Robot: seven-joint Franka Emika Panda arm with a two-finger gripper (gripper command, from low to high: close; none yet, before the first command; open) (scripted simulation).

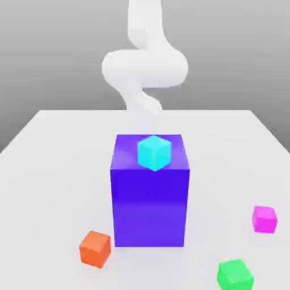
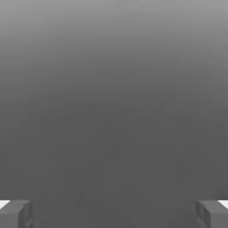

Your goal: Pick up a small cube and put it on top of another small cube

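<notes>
you had the fingers released, standing wide apart at the two sides of the hand view with nothing between them. in the exterior view your white arm came down from the top, behind the big blue block, with its lower part fading pale against the desk.

that blue block stood upright near the middle of the desk, and you had the cyan cube in front of you up at its top. the cube overlapped the front edge of the block's top face in the exterior view, turned so that one of its upright edges faced the camera; you couldn't tell from there whether it touched the block.

the other small cubes were spread about the desk, well apart from one another. you had the orange cube near the block's lower corner on the exterior view's left, turned at an angle. the green cube sat toward the exterior view's right, close to the camera, its lower part running out at the picture's edge. the magenta cube lay farther to the exterior view's right and a bit farther back than the green one. none of these three small cubes had another cube on top of it.
</notes>
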